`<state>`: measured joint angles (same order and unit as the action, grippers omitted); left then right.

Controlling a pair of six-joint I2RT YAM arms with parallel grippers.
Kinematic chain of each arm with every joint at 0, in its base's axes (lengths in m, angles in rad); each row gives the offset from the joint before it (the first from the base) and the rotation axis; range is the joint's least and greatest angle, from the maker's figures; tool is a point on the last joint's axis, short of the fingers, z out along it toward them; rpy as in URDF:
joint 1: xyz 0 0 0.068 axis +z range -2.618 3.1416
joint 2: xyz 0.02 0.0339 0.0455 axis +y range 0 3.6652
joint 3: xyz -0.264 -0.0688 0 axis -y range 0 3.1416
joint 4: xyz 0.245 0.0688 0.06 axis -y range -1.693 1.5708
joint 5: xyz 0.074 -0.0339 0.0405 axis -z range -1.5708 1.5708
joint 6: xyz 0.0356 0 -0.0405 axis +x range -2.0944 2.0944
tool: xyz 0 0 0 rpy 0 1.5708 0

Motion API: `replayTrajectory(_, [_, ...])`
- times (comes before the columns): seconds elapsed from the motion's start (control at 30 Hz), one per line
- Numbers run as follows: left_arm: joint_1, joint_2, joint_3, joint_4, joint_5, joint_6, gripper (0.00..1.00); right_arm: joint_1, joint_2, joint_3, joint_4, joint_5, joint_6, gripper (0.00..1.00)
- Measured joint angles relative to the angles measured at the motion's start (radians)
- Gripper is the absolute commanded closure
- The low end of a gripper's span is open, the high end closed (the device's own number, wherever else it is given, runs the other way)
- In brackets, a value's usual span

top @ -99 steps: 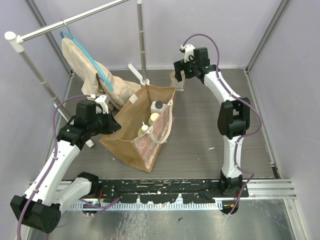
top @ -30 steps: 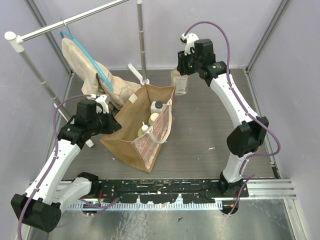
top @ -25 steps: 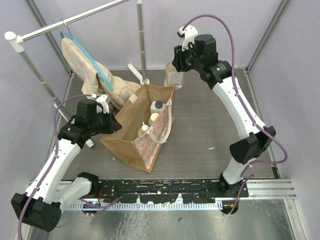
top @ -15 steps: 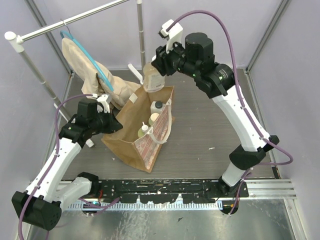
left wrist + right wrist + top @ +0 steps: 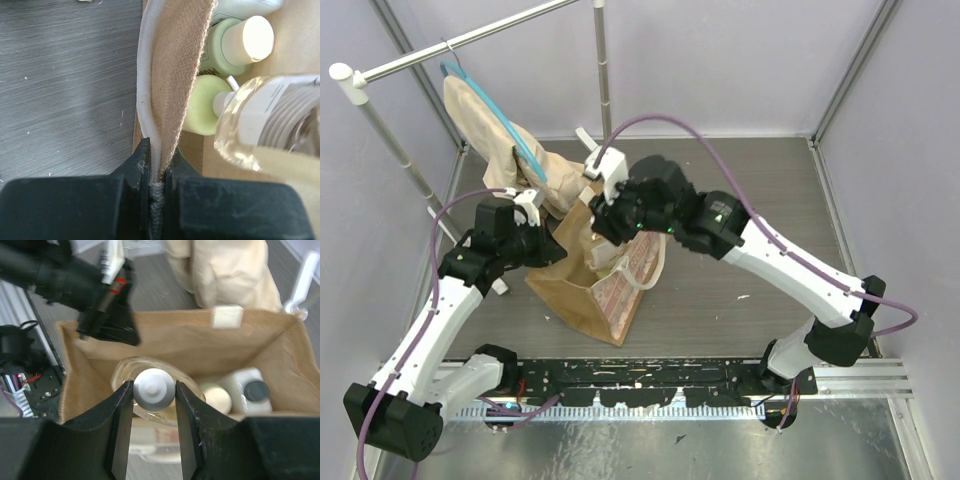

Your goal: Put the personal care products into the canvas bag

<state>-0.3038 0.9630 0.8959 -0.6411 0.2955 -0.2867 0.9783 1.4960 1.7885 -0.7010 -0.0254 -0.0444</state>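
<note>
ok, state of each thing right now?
canvas bag: open
amber bottle: held at bag mouth
yellow-green bottles: in bag
white bottle: in bag
left gripper: shut on bag rim
right gripper: shut on amber bottle cap
garment: on hanger

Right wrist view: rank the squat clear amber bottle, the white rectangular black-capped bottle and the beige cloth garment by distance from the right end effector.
1. Squat clear amber bottle: held in the right end effector.
2. White rectangular black-capped bottle: inside the tan canvas bag, right.
3. Beige cloth garment: beyond the bag.
</note>
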Motion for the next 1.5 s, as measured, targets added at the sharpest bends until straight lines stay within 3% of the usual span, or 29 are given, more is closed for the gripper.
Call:
replayTrajectory(0.37, [0.0, -0.027, -0.007, -0.001, 0.003, -0.002, 1.0, 0.247, 0.001, -0.042, 0.033, 0.13, 0.051, 0.99])
replayTrajectory(0.73, [0.0, -0.04, -0.008, -0.006, 0.003, -0.003, 1.0, 0.255, 0.001, -0.053, 0.026, 0.237, 0.07, 1.0])
replayTrajectory(1.5, [-0.013, -0.056, 0.073, -0.127, 0.002, -0.002, 1.0, 0.246, 0.007, -0.396, 0.172, 0.218, 0.188, 0.99])
